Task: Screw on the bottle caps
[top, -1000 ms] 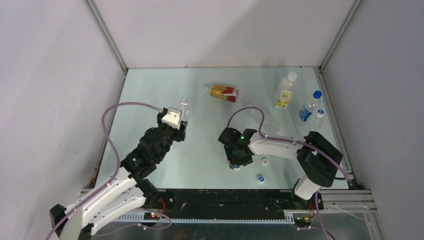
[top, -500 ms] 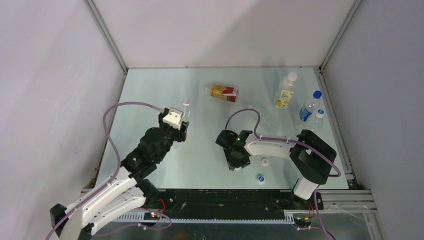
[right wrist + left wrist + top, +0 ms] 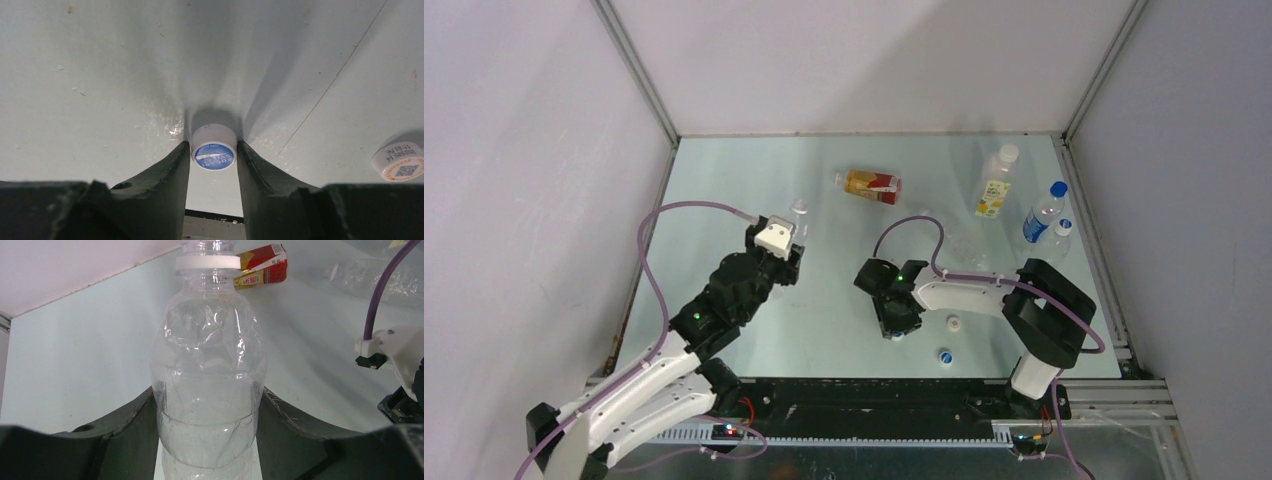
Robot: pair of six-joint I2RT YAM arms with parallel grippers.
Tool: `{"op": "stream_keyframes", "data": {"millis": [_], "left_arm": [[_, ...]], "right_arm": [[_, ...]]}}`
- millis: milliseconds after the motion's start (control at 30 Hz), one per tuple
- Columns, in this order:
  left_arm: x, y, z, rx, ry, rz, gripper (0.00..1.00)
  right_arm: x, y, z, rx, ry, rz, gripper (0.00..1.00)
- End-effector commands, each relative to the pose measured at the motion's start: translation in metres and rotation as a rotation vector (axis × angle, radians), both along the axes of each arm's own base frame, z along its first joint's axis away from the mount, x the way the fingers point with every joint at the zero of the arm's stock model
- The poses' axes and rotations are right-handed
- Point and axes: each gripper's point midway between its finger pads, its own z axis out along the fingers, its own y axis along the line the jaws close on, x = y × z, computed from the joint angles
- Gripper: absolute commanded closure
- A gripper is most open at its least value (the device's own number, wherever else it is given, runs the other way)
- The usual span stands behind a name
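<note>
My left gripper [image 3: 786,248] is shut on a clear unlabelled bottle [image 3: 208,365] and holds it upright; its open neck with a white ring [image 3: 208,262] has no cap on it. My right gripper [image 3: 214,152] is down at the table, jaws closed on the sides of a blue-topped cap [image 3: 214,150]; this gripper also shows in the top view [image 3: 896,333]. A white cap [image 3: 954,322] lies just to its right and shows in the right wrist view [image 3: 400,161]. A second blue cap [image 3: 945,355] lies near the front edge. The amber bottle [image 3: 872,184] lies on its side at the back.
A yellow-labelled bottle [image 3: 995,186] and a blue-labelled bottle [image 3: 1042,215] stand at the back right. A faint clear bottle [image 3: 969,250] lies by the right arm's cable. Grey walls close the table on three sides.
My right gripper has shifted a little left and settled round the blue cap. My left gripper with the bottle has edged slightly to the right.
</note>
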Motion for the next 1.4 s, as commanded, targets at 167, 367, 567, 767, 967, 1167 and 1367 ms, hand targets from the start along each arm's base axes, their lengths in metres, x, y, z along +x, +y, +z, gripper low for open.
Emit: {"op": "stream_keyframes", "data": {"millis": [167,367,567,767,967,1167,1367], "left_arm": [[0.001,-0.008,0.015,-0.012,-0.012,-0.039,0.62],[-0.001,-0.018,0.006,0.023,0.014,-0.101,0.59],[-0.007,-0.035,-0.012,0.108,0.084,-0.223,0.61],[-0.008,-0.04,-0.015,0.145,0.112,-0.267,0.63],[-0.015,-0.057,-0.018,0.17,0.168,-0.418,0.71],[-0.031,-0.078,-0.009,0.132,0.146,-0.598,0.71],[-0.055,-0.094,-0.009,0.151,0.17,-0.793,0.73]], "right_arm": [[0.016,0.014,0.014,0.053,-0.069,-0.008,0.78],[0.024,0.019,0.042,0.127,-0.105,0.031,0.96],[0.038,0.027,0.093,0.284,-0.204,0.074,1.0],[0.055,0.019,0.155,0.453,-0.338,0.133,1.0],[0.064,-0.003,0.206,0.538,-0.453,0.25,1.0],[0.049,-0.006,0.238,0.622,-0.557,0.542,1.0],[0.039,-0.002,0.267,0.654,-0.722,0.798,1.0]]}}
